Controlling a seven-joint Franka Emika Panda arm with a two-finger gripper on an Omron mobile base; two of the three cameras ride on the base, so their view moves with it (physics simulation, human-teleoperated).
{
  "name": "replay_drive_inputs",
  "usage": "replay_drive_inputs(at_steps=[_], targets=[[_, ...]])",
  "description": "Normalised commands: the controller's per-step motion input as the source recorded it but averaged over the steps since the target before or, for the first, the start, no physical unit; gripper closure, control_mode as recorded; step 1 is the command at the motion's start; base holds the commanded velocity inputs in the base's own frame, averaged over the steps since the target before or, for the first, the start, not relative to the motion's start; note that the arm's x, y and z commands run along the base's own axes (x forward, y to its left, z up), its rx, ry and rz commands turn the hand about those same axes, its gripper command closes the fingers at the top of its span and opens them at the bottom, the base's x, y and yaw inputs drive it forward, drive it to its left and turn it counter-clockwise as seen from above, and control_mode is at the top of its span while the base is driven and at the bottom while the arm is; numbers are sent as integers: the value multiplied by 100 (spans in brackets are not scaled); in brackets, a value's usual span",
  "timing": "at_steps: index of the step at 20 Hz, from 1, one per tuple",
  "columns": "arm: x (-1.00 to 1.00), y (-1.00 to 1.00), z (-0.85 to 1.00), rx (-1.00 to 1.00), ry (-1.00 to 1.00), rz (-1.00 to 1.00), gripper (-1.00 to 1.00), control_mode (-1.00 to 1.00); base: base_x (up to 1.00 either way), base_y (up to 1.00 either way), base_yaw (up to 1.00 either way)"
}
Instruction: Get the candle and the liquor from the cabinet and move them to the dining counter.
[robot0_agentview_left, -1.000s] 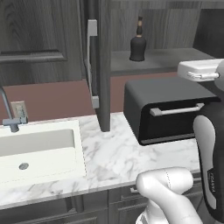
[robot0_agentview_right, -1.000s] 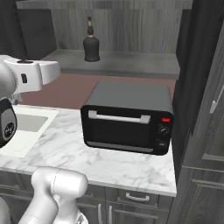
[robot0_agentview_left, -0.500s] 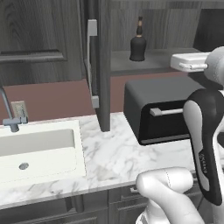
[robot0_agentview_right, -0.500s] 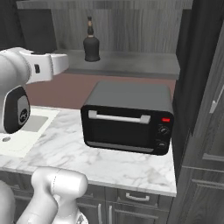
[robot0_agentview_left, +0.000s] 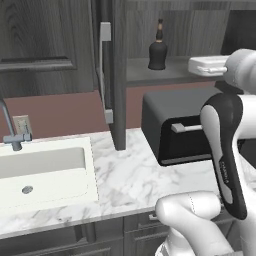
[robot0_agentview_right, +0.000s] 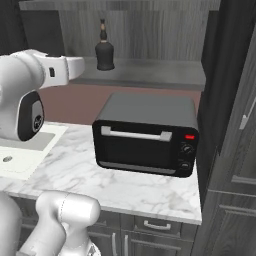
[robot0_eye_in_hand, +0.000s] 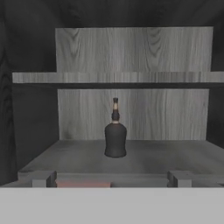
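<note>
Swinging up past the toaster oven (robot0_agentview_left: 180, 127), the white arm now levels its hand toward the open cabinet (robot0_agentview_left: 117, 75) in the left base view, where the liquor (robot0_agentview_left: 158, 50) stands mid-shelf. From the right base view, the hand has advanced from the frame's left edge toward the bottle (robot0_agentview_right: 104, 50), well short of it. In the hand view, the liquor (robot0_eye_in_hand: 115, 133) stands centred ahead, the gripper (robot0_eye_in_hand: 112, 178) spread wide and empty, suggesting a reach is beginning.
</note>
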Motion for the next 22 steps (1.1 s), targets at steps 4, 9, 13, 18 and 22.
replay_drive_inputs(at_steps=[4, 9, 13, 18, 22], targets=[[27, 0, 0, 0, -1, 0, -100, -100, 0, 0, 0], [21, -2, 0, 0, -6, 0, -100, -100, 0, 0, 0], [31, 0, 0, 0, -5, 0, -100, -100, 0, 0, 0], [36, 1, 8, 0, 0, 0, -100, -100, 0, 0, 0], [29, 0, 9, 0, 0, 0, -100, -100, 0, 0, 0]])
